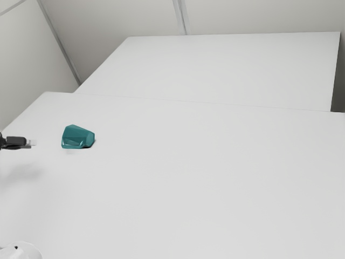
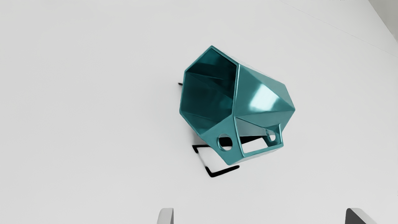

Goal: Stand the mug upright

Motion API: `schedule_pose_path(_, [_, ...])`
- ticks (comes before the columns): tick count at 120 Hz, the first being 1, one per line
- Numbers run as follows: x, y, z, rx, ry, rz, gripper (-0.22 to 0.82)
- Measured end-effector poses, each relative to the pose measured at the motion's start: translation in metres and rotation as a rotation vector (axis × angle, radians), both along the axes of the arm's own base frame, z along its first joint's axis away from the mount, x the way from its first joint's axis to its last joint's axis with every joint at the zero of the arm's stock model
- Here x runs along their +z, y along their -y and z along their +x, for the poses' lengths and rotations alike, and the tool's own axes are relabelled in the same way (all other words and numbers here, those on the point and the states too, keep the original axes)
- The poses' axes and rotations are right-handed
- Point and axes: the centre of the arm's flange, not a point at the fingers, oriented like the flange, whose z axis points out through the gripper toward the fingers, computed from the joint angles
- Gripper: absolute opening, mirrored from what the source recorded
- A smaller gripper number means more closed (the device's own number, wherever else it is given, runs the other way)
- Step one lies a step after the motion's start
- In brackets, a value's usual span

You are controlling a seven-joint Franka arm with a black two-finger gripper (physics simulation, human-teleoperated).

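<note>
The mug [image 1: 78, 137] lies on its side on the table [image 1: 188, 189], just beyond the gripper [image 1: 33, 143] and apart from it, in the left part of the exterior view. Its open mouth and its handle [image 2: 259, 153] show in the wrist view, and the jaws are released, standing wide apart.

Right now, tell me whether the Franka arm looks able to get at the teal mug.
Probably yes: the gripper is open, and I see nothing between it and the mug, which lies on its side, its handle on the side nearer the fingers.
</note>
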Motion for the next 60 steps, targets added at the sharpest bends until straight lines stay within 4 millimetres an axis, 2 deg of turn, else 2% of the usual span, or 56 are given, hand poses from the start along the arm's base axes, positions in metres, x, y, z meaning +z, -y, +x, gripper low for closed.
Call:
schedule_pose_path(13, [-0.007,0.009,0.032,-0.095,0.126,0.017,0.6])
schedule_pose_path(22, [-0.01,0.014,0.044,-0.127,0.194,0.028,0.6])
schedule_pose_path(45, [-0.03,0.03,0.045,-0.145,0.296,0.019,0.6])
schedule_pose_path(60, [-0.044,0.031,0.039,-0.128,0.348,0.007,0.6])
